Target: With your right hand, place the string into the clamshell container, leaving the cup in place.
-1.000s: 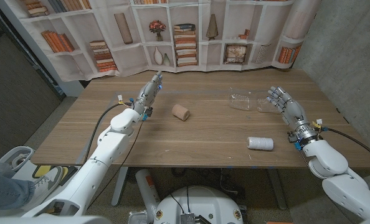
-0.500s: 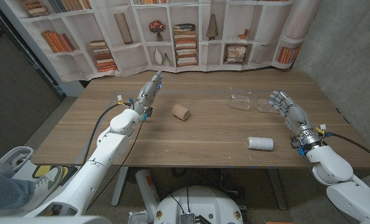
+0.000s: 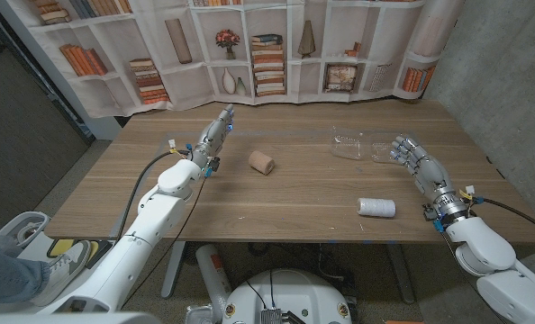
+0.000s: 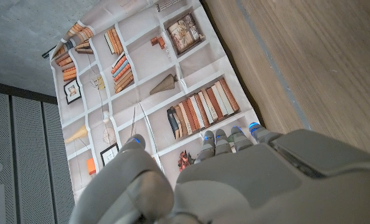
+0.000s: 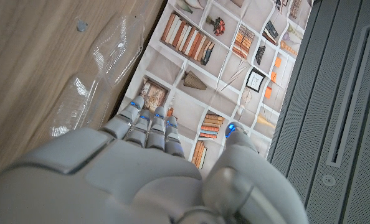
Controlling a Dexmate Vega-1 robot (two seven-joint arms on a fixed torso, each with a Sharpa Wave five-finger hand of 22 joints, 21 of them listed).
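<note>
A white spool of string [image 3: 376,208] lies on its side near the table's front edge, right of centre. The clear clamshell container [image 3: 355,147] sits open farther back; it shows past my right hand's fingers in the right wrist view as the clamshell [image 5: 104,62]. A tan cup [image 3: 261,162] lies on its side mid-table. My right hand [image 3: 415,161] is open, fingers extended, holding nothing, to the right of the clamshell and behind the string. My left hand [image 3: 215,132] is open at the back left, away from the cup.
The wooden table [image 3: 294,193] ends close in front of the string. A bookshelf-print backdrop [image 3: 249,45] hangs behind the table. A grey wall stands to the right.
My right arm has drawn back toward the table's front right, the hand shifting slightly right and nearer. The left arm, string, cup and clamshell stay put.
</note>
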